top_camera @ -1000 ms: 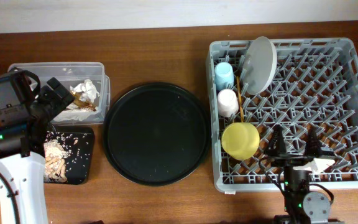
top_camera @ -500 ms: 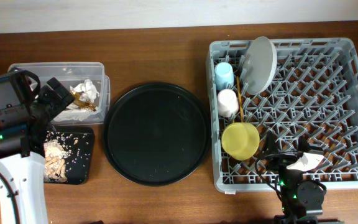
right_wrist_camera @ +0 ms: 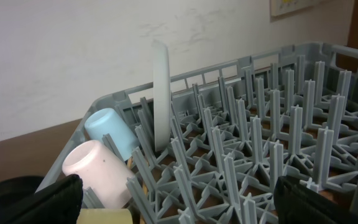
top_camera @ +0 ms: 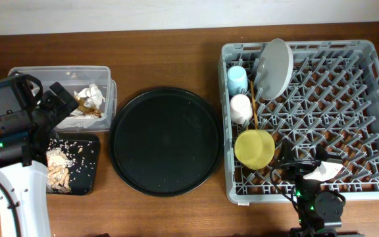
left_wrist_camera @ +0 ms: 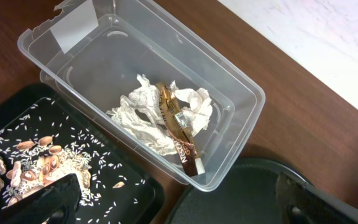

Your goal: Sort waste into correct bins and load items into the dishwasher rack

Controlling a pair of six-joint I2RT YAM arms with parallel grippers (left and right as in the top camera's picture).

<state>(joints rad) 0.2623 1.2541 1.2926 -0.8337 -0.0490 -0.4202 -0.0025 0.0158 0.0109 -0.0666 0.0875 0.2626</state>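
The clear box [top_camera: 25, 74] holds white tissues [top_camera: 92, 96] and the gold wrapper [top_camera: 87, 104]; both also show in the left wrist view, tissues [left_wrist_camera: 143, 109] and wrapper [left_wrist_camera: 178, 129]. The shallow black tray [top_camera: 89, 172] holds beige scraps [top_camera: 58, 172]. My left gripper [top_camera: 59, 104] is open and empty above the edge between box and tray. The grey rack [top_camera: 347, 112] holds the blue cup [top_camera: 237, 79], pink cup [top_camera: 241, 107], yellow bowl [top_camera: 254, 147], grey plate [top_camera: 275, 68] and chopsticks [top_camera: 254, 118]. My right gripper [top_camera: 306, 168] is open and empty over the rack's front edge.
A large round black tray [top_camera: 165, 141] lies between the bins and the rack. In the right wrist view the plate [right_wrist_camera: 161, 93] stands upright among pegs, with the blue cup [right_wrist_camera: 110, 130] and pink cup [right_wrist_camera: 98, 165] at left.
My right gripper has moved down a little and tilted and then held still. The left arm and all objects have not moved.
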